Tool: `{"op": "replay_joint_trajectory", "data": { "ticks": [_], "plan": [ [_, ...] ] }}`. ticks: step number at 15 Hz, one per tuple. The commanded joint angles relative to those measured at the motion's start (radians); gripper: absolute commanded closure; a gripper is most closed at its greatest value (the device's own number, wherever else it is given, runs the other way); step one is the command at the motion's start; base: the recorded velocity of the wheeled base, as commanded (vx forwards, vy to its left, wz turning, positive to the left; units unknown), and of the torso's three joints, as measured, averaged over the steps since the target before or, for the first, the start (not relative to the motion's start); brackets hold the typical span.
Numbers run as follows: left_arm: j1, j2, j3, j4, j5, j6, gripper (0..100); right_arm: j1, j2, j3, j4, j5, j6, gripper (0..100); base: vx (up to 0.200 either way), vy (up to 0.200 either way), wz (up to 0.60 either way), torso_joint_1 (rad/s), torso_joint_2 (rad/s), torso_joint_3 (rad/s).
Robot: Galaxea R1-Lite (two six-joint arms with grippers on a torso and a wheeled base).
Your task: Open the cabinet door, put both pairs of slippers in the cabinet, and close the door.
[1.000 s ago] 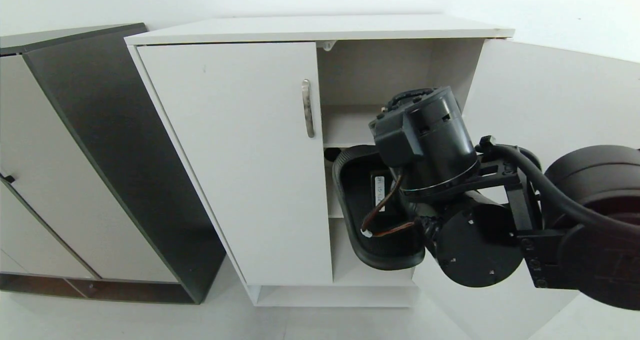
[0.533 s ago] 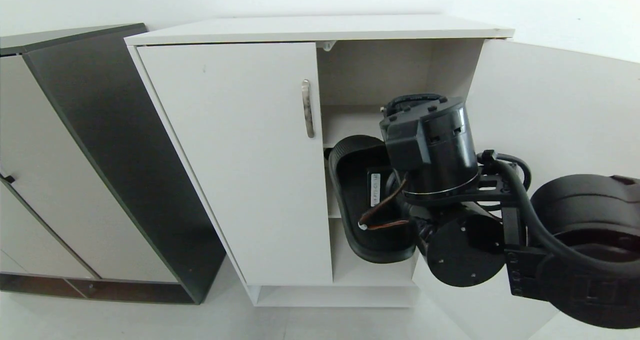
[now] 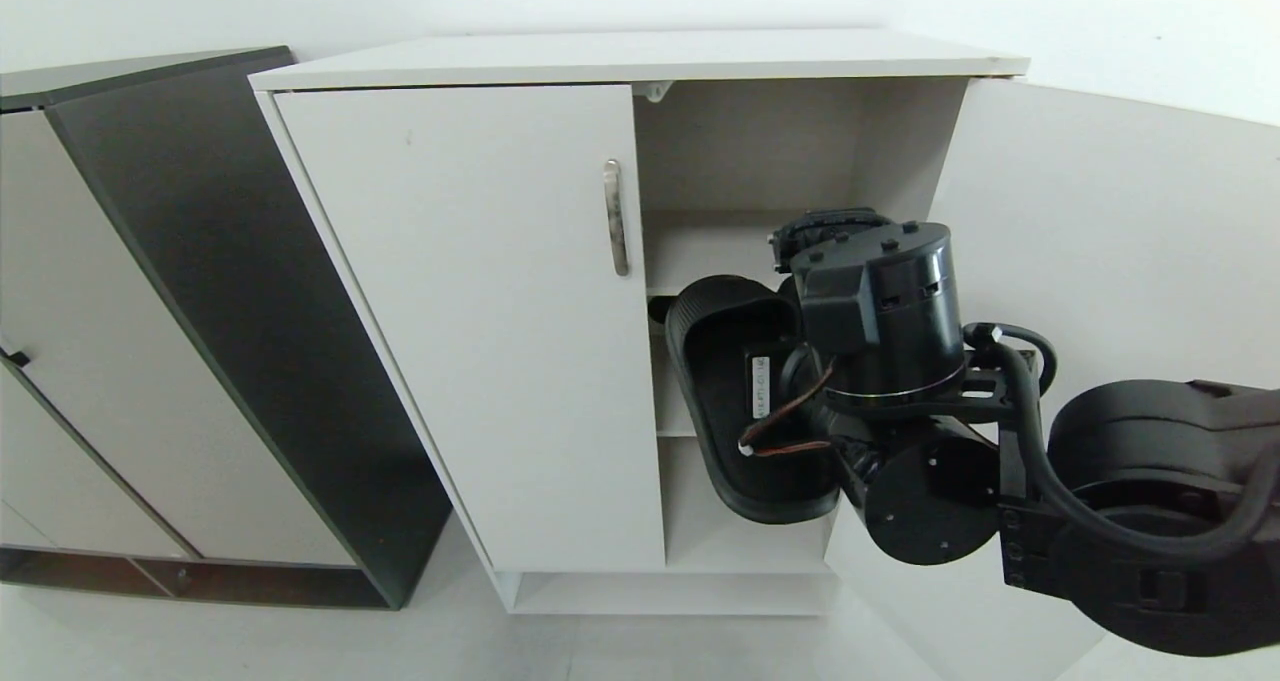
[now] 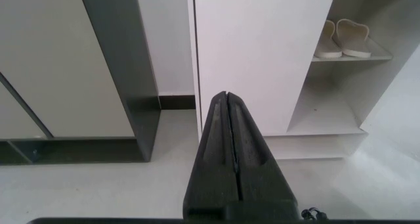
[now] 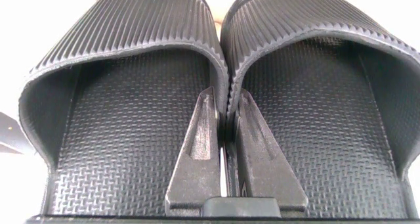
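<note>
By my reckoning I'm a little past halfway. The cabinet (image 3: 640,56) has its right-hand door (image 3: 1090,241) swung wide, so the opening step is done; its left-hand door (image 3: 470,321) is closed. A pale pair of slippers (image 4: 346,39) already sits side by side on a shelf inside the cabinet.

The black slippers (image 3: 740,401) are in my right gripper (image 5: 225,99). Its fingers (image 5: 197,152) are pinched almost together on the two inner side walls where the slippers meet, so both hang as one bundle. That bundle is at the cabinet's open side, tilted on edge across the front of the middle shelf and not resting on any shelf that I can see.

My left gripper (image 4: 227,99) hangs out in front of the cabinet's closed door, fingers pressed flat together with nothing between them.

Left to do: push the black pair in, set it on a shelf, let go, back out and shut the right-hand door.
</note>
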Motion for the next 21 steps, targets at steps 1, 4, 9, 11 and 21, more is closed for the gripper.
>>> {"op": "replay_joint_trajectory", "data": {
  "ticks": [1, 4, 9, 11, 21],
  "plan": [
    [0.0, 0.001, 0.0, 0.001, 0.0, 0.0, 100, -0.002, 0.002, 0.0, -0.002, 0.0, 0.0, 100, 0.0, 0.0, 0.0, 0.0, 0.0, 0.0],
    [0.0, 0.001, 0.0, 0.001, 0.0, 0.0, 100, -0.009, 0.002, -0.001, -0.002, 0.0, 0.0, 100, 0.0, 0.0, 0.0, 0.0, 0.0, 0.0],
    [0.0, 0.001, -0.002, 0.001, -0.001, 0.001, 100, -0.015, 0.005, 0.0, -0.003, 0.0, 0.0, 100, 0.2, 0.0, 0.0, -0.001, 0.01, 0.005],
    [0.0, 0.001, 0.0, 0.001, -0.001, 0.001, 100, -0.015, 0.005, 0.0, -0.003, -0.002, 0.0, 100, 0.2, 0.0, 0.0, 0.0, 0.0, -0.002],
    [0.001, 0.001, 0.0, 0.001, 0.0, 0.0, 100, -0.009, 0.057, -0.003, -0.036, -0.002, 0.003, 100, 0.08, 0.0, 0.0, 0.0, 0.0, 0.0]
  ]
}}
